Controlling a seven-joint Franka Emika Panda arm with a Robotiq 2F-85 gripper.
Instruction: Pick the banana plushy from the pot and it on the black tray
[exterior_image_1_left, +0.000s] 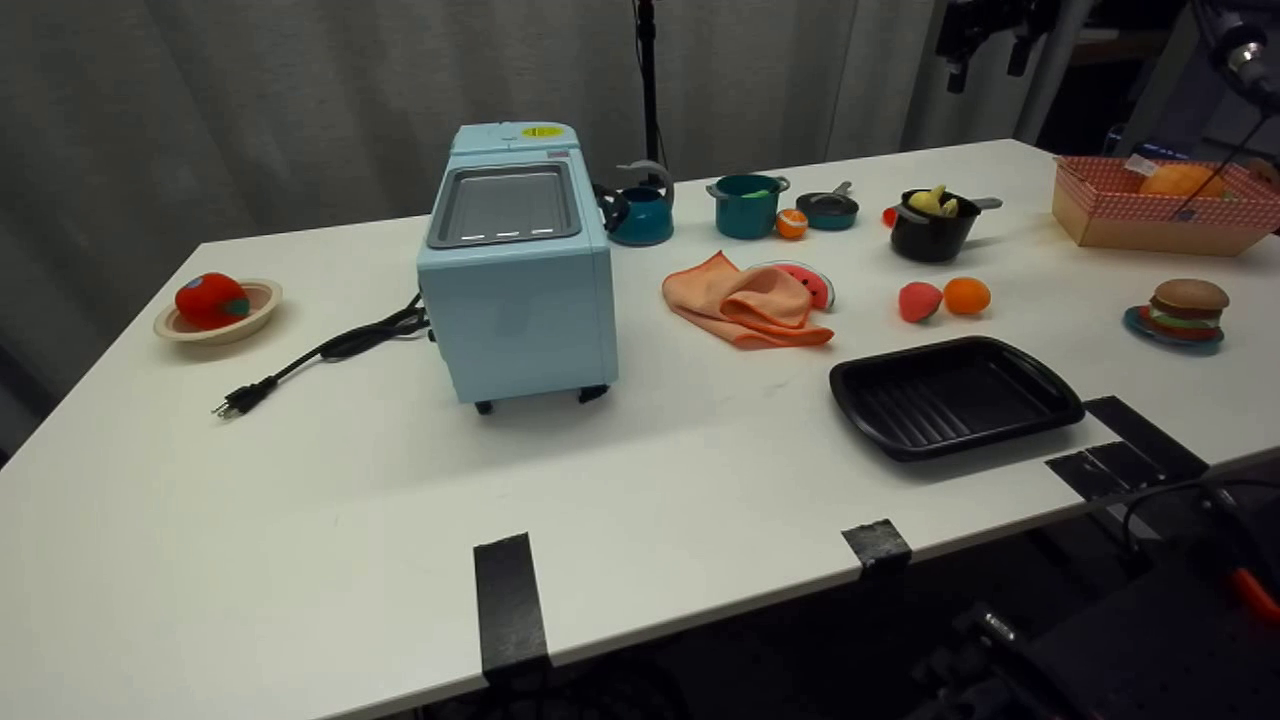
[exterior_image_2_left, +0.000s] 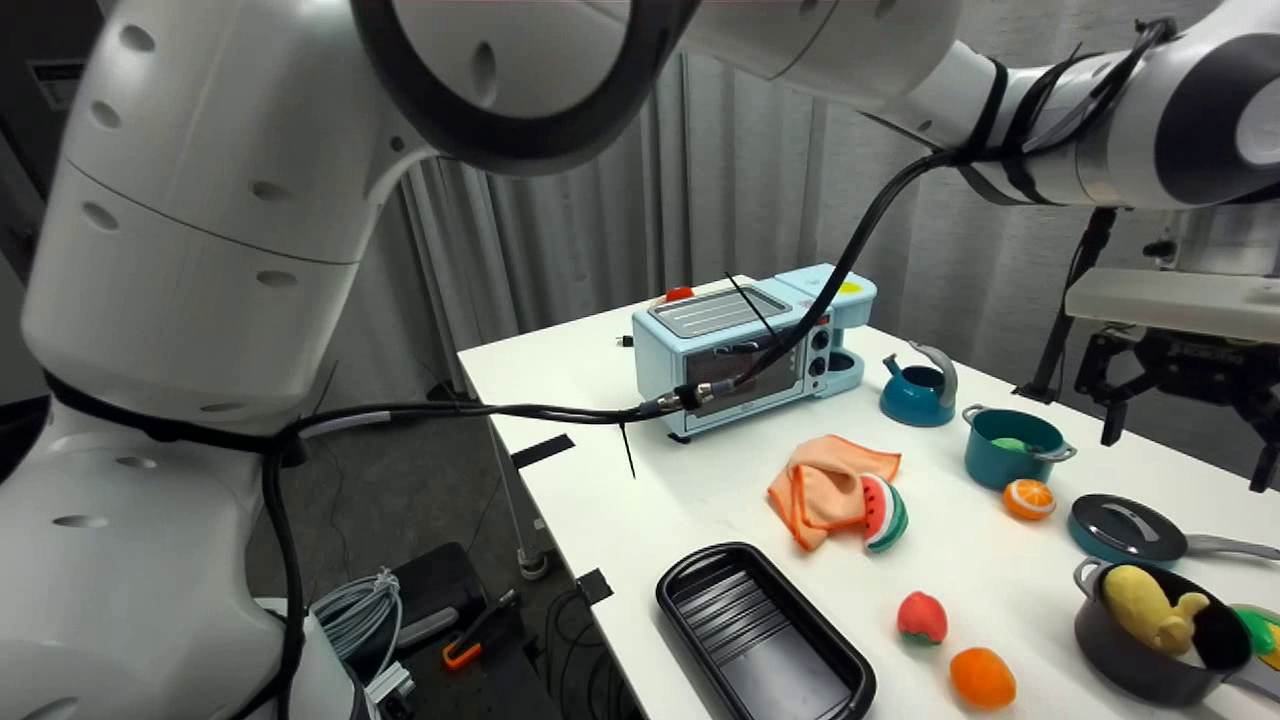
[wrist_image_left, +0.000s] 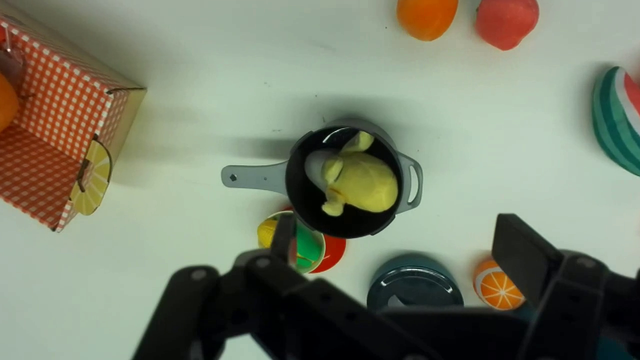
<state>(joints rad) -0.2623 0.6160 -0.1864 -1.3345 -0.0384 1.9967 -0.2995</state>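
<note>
The banana plushy, a small pale yellow plush with short knobs at one end, lies inside the black pot in all views: plushy (exterior_image_1_left: 932, 200) (exterior_image_2_left: 1140, 605) (wrist_image_left: 370, 182), pot (exterior_image_1_left: 925, 238) (exterior_image_2_left: 1135, 665) (wrist_image_left: 350, 225). The pot has a long grey handle and a short one. The black tray, rectangular with ridges, lies near the table's front edge in both exterior views (exterior_image_1_left: 1000, 385) (exterior_image_2_left: 790, 655). My gripper (exterior_image_1_left: 988, 72) (exterior_image_2_left: 1186, 458) (wrist_image_left: 396, 230) is open and empty, high above the table. In the wrist view the pot lies beyond the fingertips, nearer the left finger.
A strawberry (exterior_image_2_left: 921, 617) and an orange (exterior_image_2_left: 983, 678) lie between pot and tray. A teal pan (exterior_image_2_left: 1130, 530), an orange slice (wrist_image_left: 500, 287) and a teal pot (exterior_image_1_left: 747, 207) stand behind. A red cup (wrist_image_left: 332, 252) touches or nearly touches the pot. A checked basket (exterior_image_1_left: 1160, 215) stands beside.
</note>
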